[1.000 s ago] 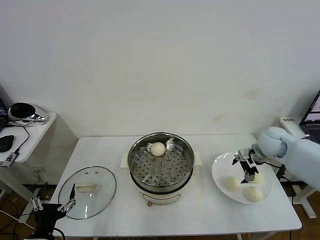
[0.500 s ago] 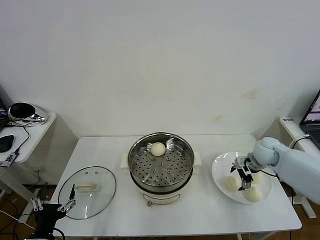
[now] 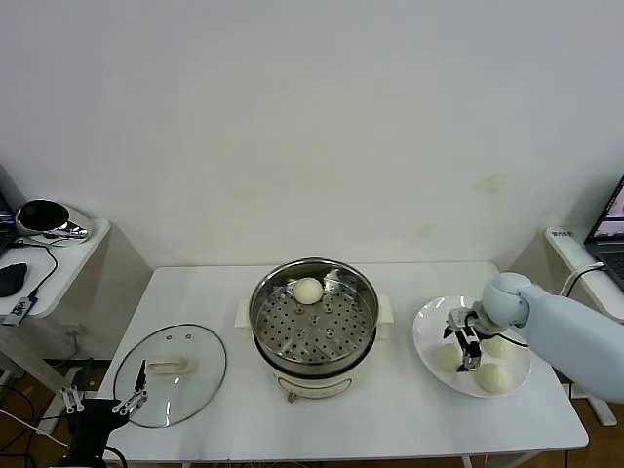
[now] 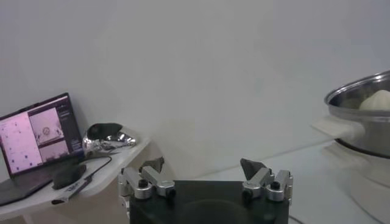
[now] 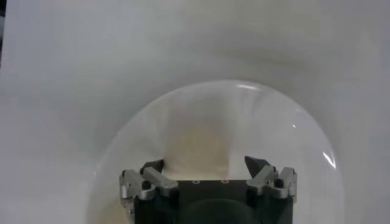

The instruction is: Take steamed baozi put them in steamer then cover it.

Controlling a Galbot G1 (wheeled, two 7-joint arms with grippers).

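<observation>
The steamer (image 3: 314,327) holds 1 baozi (image 3: 308,290). The plate (image 3: 427,336) holds 3 more. The right gripper (image 3: 464,343) is down over 1 bun (image 3: 449,357), jaws wide on both sides of it. The cover (image 3: 171,374) lies flat on the table (image 3: 409,419). The left gripper (image 3: 100,399) waits by it, jaws wide.

So there's a white table (image 3: 390,409) with the steamer (image 3: 313,327) in the middle, one steamed baozi (image 3: 308,290) sitting on its perforated tray toward the back. Off to the right, the right gripper (image 3: 462,349) is down on the white plate (image 3: 429,336), its fingers either side of one of the three buns there. The cover (image 3: 171,374) lies flat on the left, and the left gripper (image 3: 102,401) hangs at the table's front left corner with jaws apart.
</observation>
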